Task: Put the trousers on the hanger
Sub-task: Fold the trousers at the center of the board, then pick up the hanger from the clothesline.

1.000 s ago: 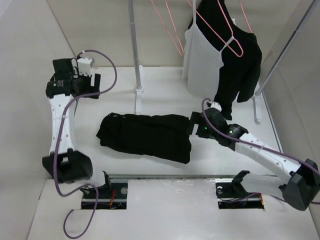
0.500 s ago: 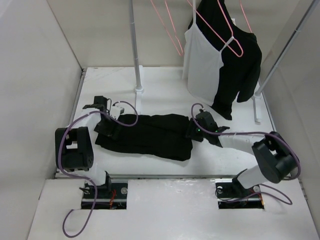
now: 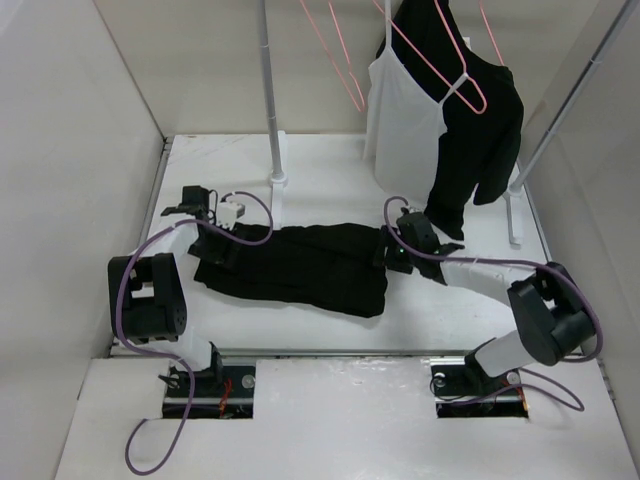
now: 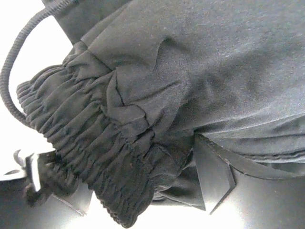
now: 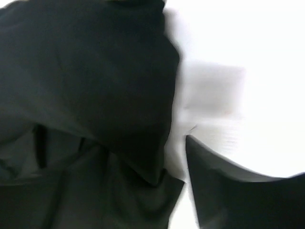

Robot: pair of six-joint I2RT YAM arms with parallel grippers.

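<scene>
Left pincer now down, straddling ruched leg cuff — limp, matte-black trousers

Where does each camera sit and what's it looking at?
Top: high behind, looking down at the table; left arm, right arm and the trousers show.
Left wrist: on the left arm, close against the trousers' gathered leg cuff; two dark fingers show.
Right wrist: on the right arm, blurry, at the trousers' other end; one dark finger shows.
All three see the trousers.

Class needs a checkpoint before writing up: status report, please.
Left claw at leg cuff of trousers, right claw at opposite end; grips unclear. Trousers lying on table. Rack post just behind them.
</scene>
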